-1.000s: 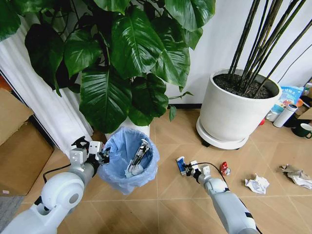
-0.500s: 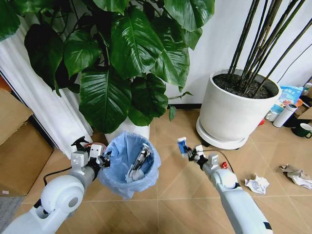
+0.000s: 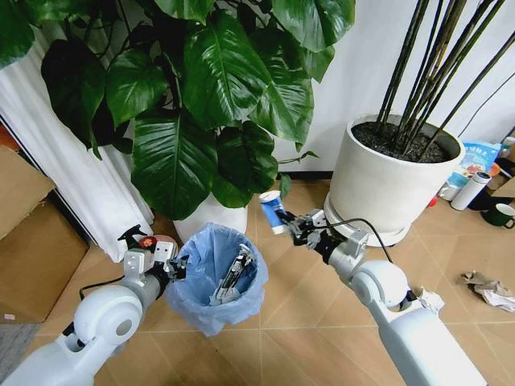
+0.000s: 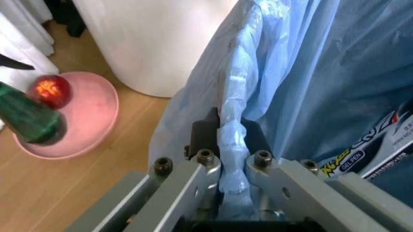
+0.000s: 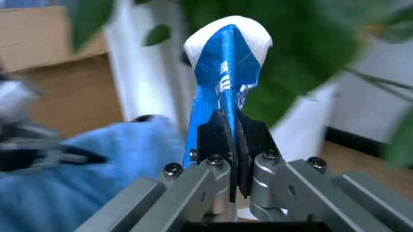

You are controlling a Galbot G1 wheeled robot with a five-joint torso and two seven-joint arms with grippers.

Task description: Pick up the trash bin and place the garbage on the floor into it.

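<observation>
The trash bin (image 3: 216,277), lined with a crinkly light-blue bag, hangs just off the floor below the big plant. My left gripper (image 3: 174,265) is shut on its rim, and the left wrist view shows the fingers pinching the bag fold (image 4: 231,130). A dark tube-like wrapper (image 3: 233,269) lies inside the bin. My right gripper (image 3: 294,226) is shut on a blue-white wrapper (image 3: 271,211), held up in the air to the right of the bin and above its rim; the wrapper (image 5: 226,63) stands up from the closed jaws. Crumpled white paper (image 3: 433,299) and a pale tissue (image 3: 489,289) lie on the floor at right.
A large white plant pot (image 3: 386,193) stands just behind my right arm. A second white pot (image 3: 211,213) sits behind the bin. Cardboard boxes (image 3: 32,233) and a curtain are at left. A pink dish (image 4: 84,116) lies beside the left gripper. A bottle (image 3: 469,190) and mug (image 3: 502,215) stand far right.
My right gripper has risen from the floor with the blue-white wrapper and swung left toward the bin. The left gripper and the bin have shifted slightly.
</observation>
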